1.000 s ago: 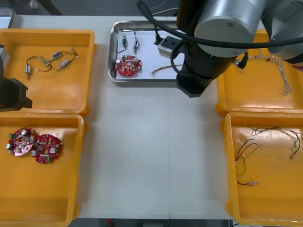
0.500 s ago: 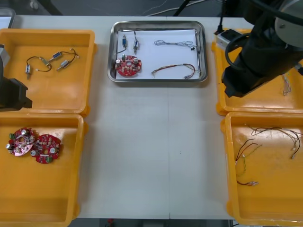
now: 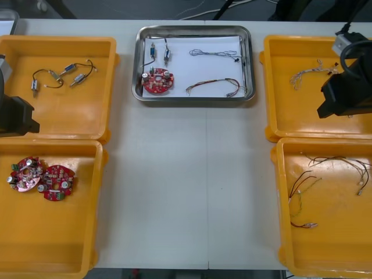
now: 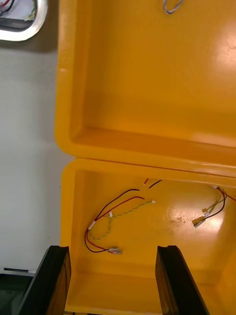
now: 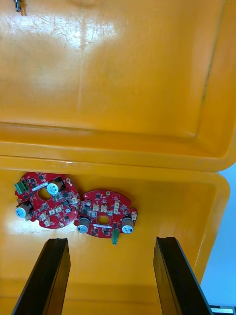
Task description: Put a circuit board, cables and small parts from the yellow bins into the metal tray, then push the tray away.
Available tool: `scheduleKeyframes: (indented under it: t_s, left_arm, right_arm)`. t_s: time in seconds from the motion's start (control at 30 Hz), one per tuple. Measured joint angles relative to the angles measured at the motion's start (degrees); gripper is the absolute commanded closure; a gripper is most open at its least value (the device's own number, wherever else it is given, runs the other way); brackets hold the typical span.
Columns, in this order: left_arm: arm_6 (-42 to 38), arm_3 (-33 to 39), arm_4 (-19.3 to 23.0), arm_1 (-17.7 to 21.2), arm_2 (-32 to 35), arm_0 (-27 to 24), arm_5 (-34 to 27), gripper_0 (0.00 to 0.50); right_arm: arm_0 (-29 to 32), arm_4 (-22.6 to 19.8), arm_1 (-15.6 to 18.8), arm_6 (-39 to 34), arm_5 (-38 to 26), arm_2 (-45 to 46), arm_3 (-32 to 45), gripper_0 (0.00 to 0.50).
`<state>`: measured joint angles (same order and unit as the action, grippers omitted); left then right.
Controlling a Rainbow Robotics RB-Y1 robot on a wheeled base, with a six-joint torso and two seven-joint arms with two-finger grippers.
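**Tray loaded, both hands open and empty**

The metal tray (image 3: 195, 97) sits at the far middle of the table (image 3: 174, 186), between the two far bins, and its floor is white. At its near left lies one round red circuit board (image 3: 158, 81). Just beyond the board, two small metal parts (image 3: 153, 50) lie side by side. A twisted blue and white cable (image 3: 215, 54) stretches along the far right of the tray, and a red and yellow cable (image 3: 214, 86) lies nearer, apart from it.

The right arm (image 3: 347, 92) hangs at the right edge of the table, over the far right bin (image 3: 279, 116). The right hand (image 4: 110, 251) is wide open with nothing between its black fingers (image 4: 51, 280). Beyond them I see the near right bin (image 3: 325, 256), where thin cables (image 4: 115, 221) in black, red and yellow lie loose on the floor. One pale twisted cable (image 3: 311, 72) rests in the far right bin, just left of the arm.

The left arm (image 3: 14, 116) waits at the left edge, where the far left bin (image 3: 70, 122) meets the near left bin (image 3: 52, 244). The left hand (image 5: 108, 243) is spread just as wide and grips nothing. It hovers above the near left bin, where two spare boards (image 5: 44, 199) lie edge to edge. The far left bin holds a few wired metal parts (image 3: 63, 75), scattered near its far side.
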<state>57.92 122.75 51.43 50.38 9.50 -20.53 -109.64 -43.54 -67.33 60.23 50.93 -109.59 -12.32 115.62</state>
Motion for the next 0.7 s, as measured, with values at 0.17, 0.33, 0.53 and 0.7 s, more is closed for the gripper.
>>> scheduleKeyframes:
  t_s: [0.17, 0.33, 0.53, 0.7]
  left_arm:
    - [0.00, 0.00, 0.00, 0.00, 0.00, 0.00, 0.00, 0.000]
    - [0.00, 0.00, 0.00, 0.00, 0.00, 0.00, 0.00, 0.000]
    - [0.00, 0.00, 0.00, 0.00, 0.00, 0.00, 0.00, 0.000]
    - [0.00, 0.00, 0.00, 0.00, 0.00, 0.00, 0.00, 0.000]
  right_arm:
    - [7.51, 0.05, 0.00, 0.00, -0.01, 8.49, 0.66, 0.000]
    - [14.07, 1.38, 0.02, 0.00, -0.02, 13.82, 2.39, 0.000]
    - [20.06, 2.59, 0.03, 0.00, -0.04, 18.14, 5.36, 0.000]
    - [23.30, 2.60, 0.03, 0.00, -0.06, 20.13, 7.68, 0.000]
